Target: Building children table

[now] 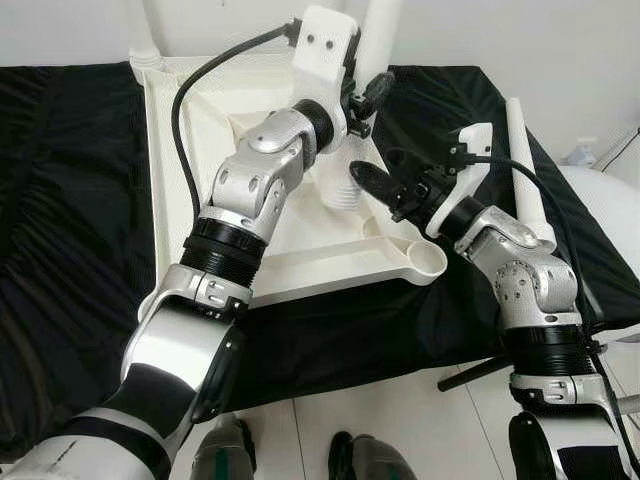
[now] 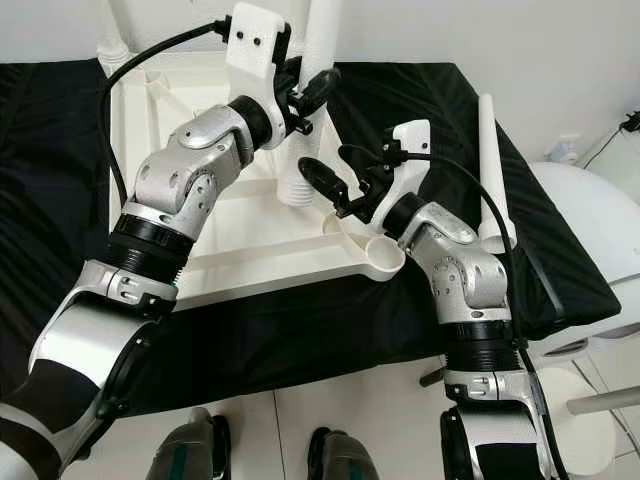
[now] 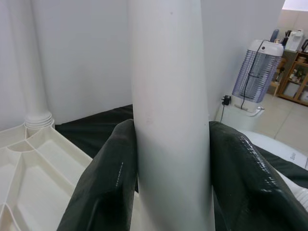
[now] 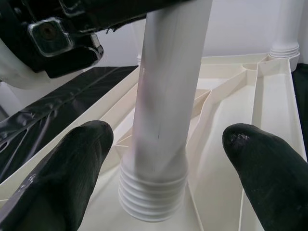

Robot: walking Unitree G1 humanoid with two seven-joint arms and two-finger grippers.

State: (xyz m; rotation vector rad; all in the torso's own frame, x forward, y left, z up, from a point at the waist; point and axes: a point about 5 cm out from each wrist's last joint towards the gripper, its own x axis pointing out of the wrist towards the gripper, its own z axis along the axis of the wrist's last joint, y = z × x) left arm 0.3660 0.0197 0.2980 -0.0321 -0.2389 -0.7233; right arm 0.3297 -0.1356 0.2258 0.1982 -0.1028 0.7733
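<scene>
the upturned white tabletop [image 1: 300, 255] lies on a black-draped counter [image 1: 70, 220], its near corner socket [image 1: 428, 260] empty. a white leg [image 4: 166, 96] is held upright above the tabletop, threaded end down. the left claw [image 3: 171, 144] is clamped on its shaft higher up; the right claw [image 4: 166, 149] hangs wide apart, straddling the base. a spare leg [image 1: 527, 170] lies beside the right arm.

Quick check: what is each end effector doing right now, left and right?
Left end effector: closed on the upright white table leg.
Right end effector: open, fingers on either side of the leg's threaded base, not touching.
</scene>
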